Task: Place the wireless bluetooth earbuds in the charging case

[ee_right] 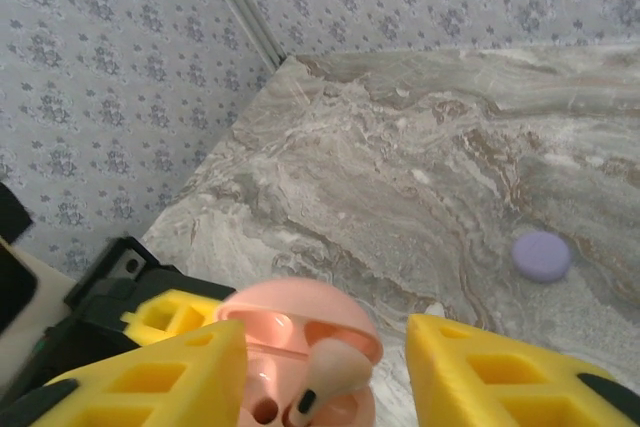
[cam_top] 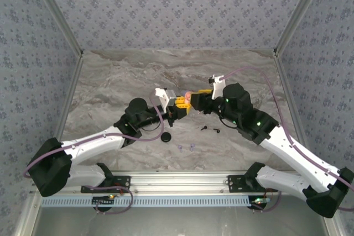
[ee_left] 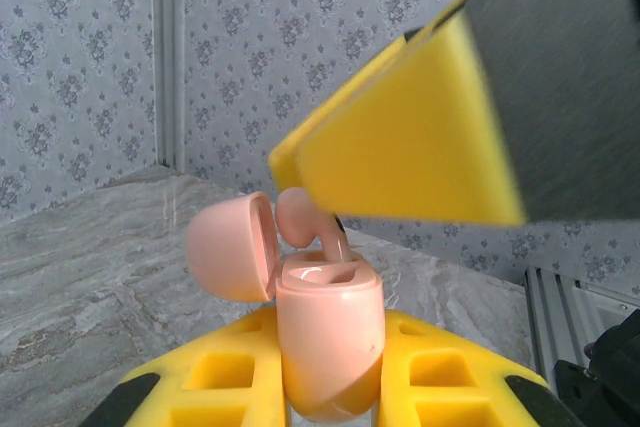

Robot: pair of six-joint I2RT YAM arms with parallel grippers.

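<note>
**Pink earbud seated in held case**

A glossy pink plastic charging case (ee_left: 330, 337) is clamped upright between the yellow fingers of the left gripper (cam_top: 180, 109), above the middle of the grey marble-patterned table (cam_top: 110, 81). The case's rounded lid (ee_left: 230, 247) is hinged open to one side. A pink stemmed earbud (ee_left: 300, 217) is seen standing in the open case, stem down in one socket and bulb projecting above the rim.

The right gripper (ee_right: 325, 337) is held directly over the case. Its yellow fingers are spread apart on either side of the earbud, and nothing is grasped by them.

On the table nearer the arm bases, a black round case (cam_top: 165, 137) is seen lying flat. Two small black earbuds (cam_top: 210, 129) are placed to its right, and two small lavender earbuds (cam_top: 186, 147) are set just in front. A lavender round case (ee_right: 542, 254) is seen lying on the marble surface in the right wrist view, well apart from the held case.
</note>
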